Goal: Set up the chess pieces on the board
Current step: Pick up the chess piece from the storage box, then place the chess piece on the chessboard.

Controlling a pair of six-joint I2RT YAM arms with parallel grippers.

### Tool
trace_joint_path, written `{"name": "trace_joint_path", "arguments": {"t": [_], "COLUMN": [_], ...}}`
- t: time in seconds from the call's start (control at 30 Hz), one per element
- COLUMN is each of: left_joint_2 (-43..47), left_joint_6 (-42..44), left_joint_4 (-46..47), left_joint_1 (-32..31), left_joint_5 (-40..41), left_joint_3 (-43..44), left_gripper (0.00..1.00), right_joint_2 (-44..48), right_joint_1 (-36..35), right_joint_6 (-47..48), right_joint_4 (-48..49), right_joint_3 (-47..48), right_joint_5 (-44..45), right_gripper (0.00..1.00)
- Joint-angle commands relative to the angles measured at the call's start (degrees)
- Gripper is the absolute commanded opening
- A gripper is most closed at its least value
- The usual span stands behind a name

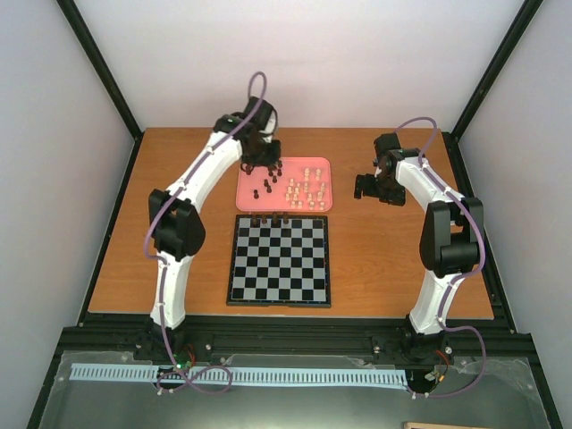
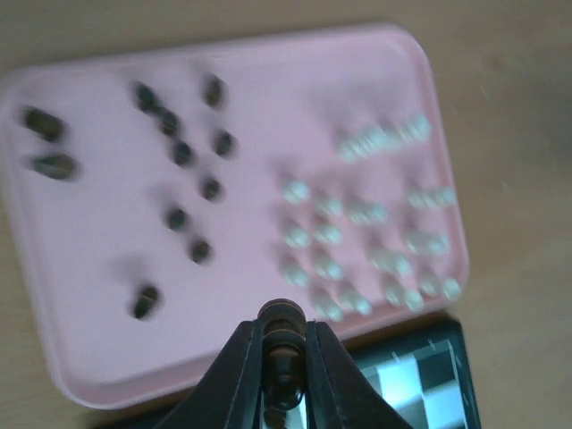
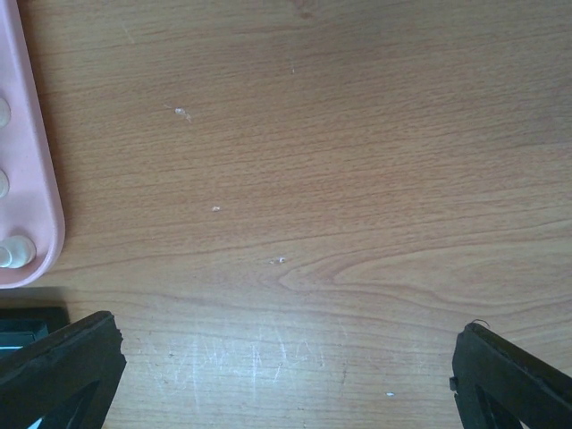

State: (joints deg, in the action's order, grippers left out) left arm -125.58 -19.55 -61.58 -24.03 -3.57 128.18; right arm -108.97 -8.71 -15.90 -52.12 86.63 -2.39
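The board (image 1: 279,268) lies at the table's middle, with several dark chess pieces (image 1: 271,218) standing along its far row. Behind it the pink tray (image 1: 243,204) holds dark pieces (image 2: 179,152) on its left half and cream pieces (image 2: 375,232) on its right half. My left gripper (image 2: 284,344) hovers over the tray's near edge, shut on a dark piece (image 2: 284,315) that stands upright between the fingers. A corner of the board (image 2: 420,375) shows just in front of the tray. My right gripper (image 3: 286,375) is open above bare wood to the right of the tray, holding nothing.
The right wrist view shows the tray's right rim (image 3: 40,179) with a cream piece (image 3: 13,252) inside it, and a board corner (image 3: 27,320) at the lower left. Black frame rails border the wooden tabletop (image 1: 393,259).
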Motion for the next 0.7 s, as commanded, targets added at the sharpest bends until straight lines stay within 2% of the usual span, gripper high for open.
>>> {"name": "trace_joint_path", "arguments": {"t": [0.0, 0.4, 0.67], "left_joint_2": [1.9, 2.4, 0.3], "left_joint_6": [4.9, 10.9, 11.9], "left_joint_4": [-1.2, -1.8, -2.3], "left_joint_1": [-4.6, -9.1, -13.9], "left_joint_5": [-7.0, -7.7, -2.7], "left_joint_3": [-5.6, -8.0, -8.8], "left_gripper": [0.03, 0.01, 0.01], "right_joint_2": [1.2, 3.9, 5.7], "right_joint_1": [-0.3, -0.3, -0.4], "right_joint_6": [0.0, -0.7, -1.2], "right_joint_4": [0.9, 2.4, 3.9], "right_joint_3": [-0.9, -4.5, -7.7], "right_joint_5": [-0.1, -0.1, -0.3], "right_gripper": [1.00, 1.00, 1.00]}}
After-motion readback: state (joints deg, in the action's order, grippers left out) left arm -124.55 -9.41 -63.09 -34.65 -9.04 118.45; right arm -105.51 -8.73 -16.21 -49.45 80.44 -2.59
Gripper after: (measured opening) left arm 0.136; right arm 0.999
